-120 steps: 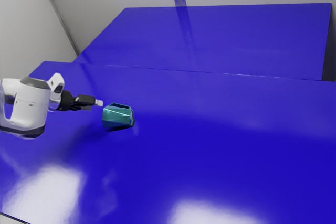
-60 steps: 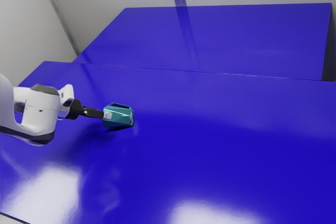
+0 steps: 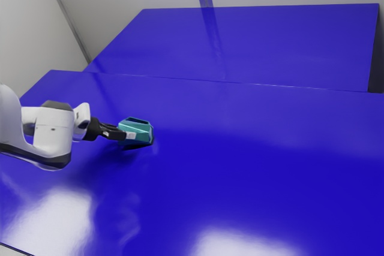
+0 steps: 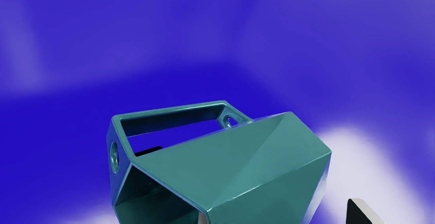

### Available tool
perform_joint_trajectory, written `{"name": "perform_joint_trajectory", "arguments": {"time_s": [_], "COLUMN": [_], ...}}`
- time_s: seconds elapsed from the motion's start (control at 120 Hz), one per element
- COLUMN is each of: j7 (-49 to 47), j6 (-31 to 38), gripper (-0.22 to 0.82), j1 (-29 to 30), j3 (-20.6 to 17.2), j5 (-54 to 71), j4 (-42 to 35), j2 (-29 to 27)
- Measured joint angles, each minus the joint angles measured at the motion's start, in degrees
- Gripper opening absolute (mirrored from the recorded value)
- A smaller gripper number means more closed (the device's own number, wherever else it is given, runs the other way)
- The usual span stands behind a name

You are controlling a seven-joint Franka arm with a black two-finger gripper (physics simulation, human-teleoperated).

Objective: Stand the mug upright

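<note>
Two dangers judged likeliest from there: a lopsided closing, and a slip during tilting. Found the jaws apart, clamped on nothing, one at the mouth (image 4: 149, 191) of the mug (image 4: 234, 156) and the other out past its base (image 4: 317, 193), with room to spare. Feared, from so uneven a straddle, an early push by the nearer jaw, and with it a skid or a roll across the glossy worktop (image 3: 240, 178). Could not tell about contact at the mouth. Suspected, too, a poor hold on slanting sides, enough for a twist or a drop back during lifting, and a scrape on the worktop from reaching too low. Located the mug on the worktop, just ahead of the arm (image 3: 53, 133), lying on its side. Read its long axis as close to level, running aslant across the reach of the jaws, from mouth toward one jaw to base toward the other. Noted the mouth turned sideways, not up, and the handle (image 4: 171, 111) on the side away from the jaws. Would have called for a squarer straddle before closing, then a slow turn, mouth upward, for standing on the base.
</note>
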Motion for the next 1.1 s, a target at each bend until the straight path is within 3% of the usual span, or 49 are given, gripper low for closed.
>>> {"name": "perform_joint_trajectory", "arguments": {"time_s": [0.367,0.417,0.567,0.675,0.8,1.1], "j7": [4.00,4.38,5.30,5.81,6.30,6.21], "j6": [-0.74,-0.76,-0.71,-0.67,-0.64,1.83], "gripper": [0.37,0.32,0.06,-0.06,-0.12,-0.15], "j1": [-0.25,-0.31,-0.43,-0.55,-0.60,-2.24], "j3": [-3.24,-3.84,-6.06,-7.19,-7.52,-8.86], "j5": [-3.79,-4.46,-6.22,-7.13,-8.14,-8.20], "j4": [0.03,0.03,0.03,0.03,0.03,0.19], "j2": [-0.48,-0.51,-1.87,-2.49,-2.55,-6.68]}}
